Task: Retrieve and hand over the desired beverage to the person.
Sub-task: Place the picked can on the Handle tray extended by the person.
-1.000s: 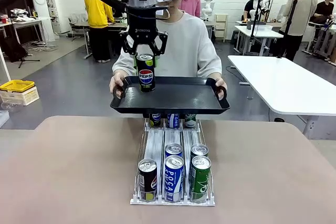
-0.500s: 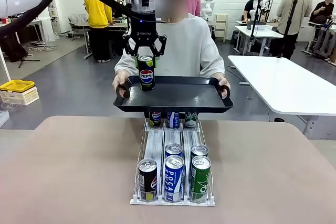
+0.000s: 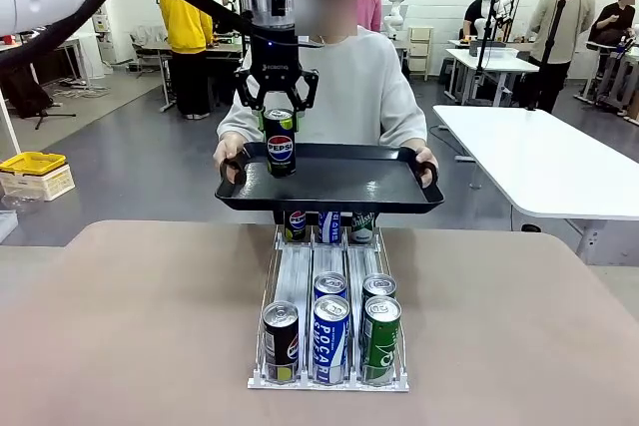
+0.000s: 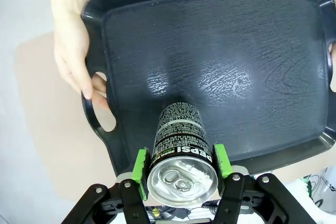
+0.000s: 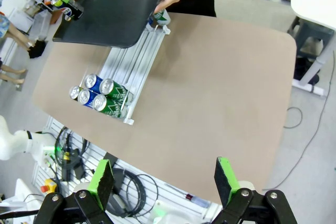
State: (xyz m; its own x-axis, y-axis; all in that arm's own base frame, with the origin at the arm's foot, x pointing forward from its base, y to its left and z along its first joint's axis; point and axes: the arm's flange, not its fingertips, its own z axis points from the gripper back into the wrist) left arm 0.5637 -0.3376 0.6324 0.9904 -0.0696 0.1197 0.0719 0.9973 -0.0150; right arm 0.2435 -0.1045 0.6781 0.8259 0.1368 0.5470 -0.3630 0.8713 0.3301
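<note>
A black Pepsi can [image 3: 280,143] hangs upright in my left gripper [image 3: 279,123], which is shut on its upper part. In the left wrist view the can [image 4: 181,148] sits between the green pads [image 4: 140,164], its base at or just above the floor of a black tray [image 4: 220,61]. The person [image 3: 359,87], in a light grey sweatshirt, holds this tray [image 3: 339,192] by both handles over the table's far edge; one hand [image 4: 73,51] grips the handle near the can. My right gripper [image 5: 164,182] is open high above the table, with nothing between its fingers.
A clear can rack [image 3: 300,276] stands mid-table with black, blue and green cans [image 3: 330,336] at its near end and more [image 3: 327,226] under the tray. The brown table [image 3: 130,326] is bare around the rack [image 5: 134,61]. A white table [image 3: 539,162] stands to the right.
The left gripper and can have moved down slightly, and the person's tray has shifted a little to the right and levelled. Over the last half second almost nothing moved.
</note>
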